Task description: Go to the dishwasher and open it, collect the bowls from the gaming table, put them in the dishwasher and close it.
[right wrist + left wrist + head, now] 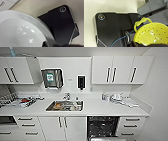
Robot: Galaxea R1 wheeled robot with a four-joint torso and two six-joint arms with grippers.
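White cabinets line the wall of a small kitchen, and a long white table (100, 109) runs below them with a steel sink (64, 106) in the middle. At the right, under the table, the dishwasher (102, 127) stands open: its dark inside with racks is visible, and the lowered door (107, 139) shows at the near edge of the head view.

In the left wrist view a yellow bowl (152, 33) with many small holes and a loop handle lies very close to the camera. In the right wrist view a white bowl (21, 31) with a smooth, shiny inside lies just as close. Both bowls seem to be carried at the arms, but the fingers are hidden, so I cannot tell how far either end effector is open or whether it really holds the bowl.

My judgement: the yellow bowl looks like light, slightly flexible plastic, easy to take by the rim or the loop. The white one looks stiff and glossy, perhaps slippery and breakable, so a firm hold on the rim would be safest. Both should go into the open racks.
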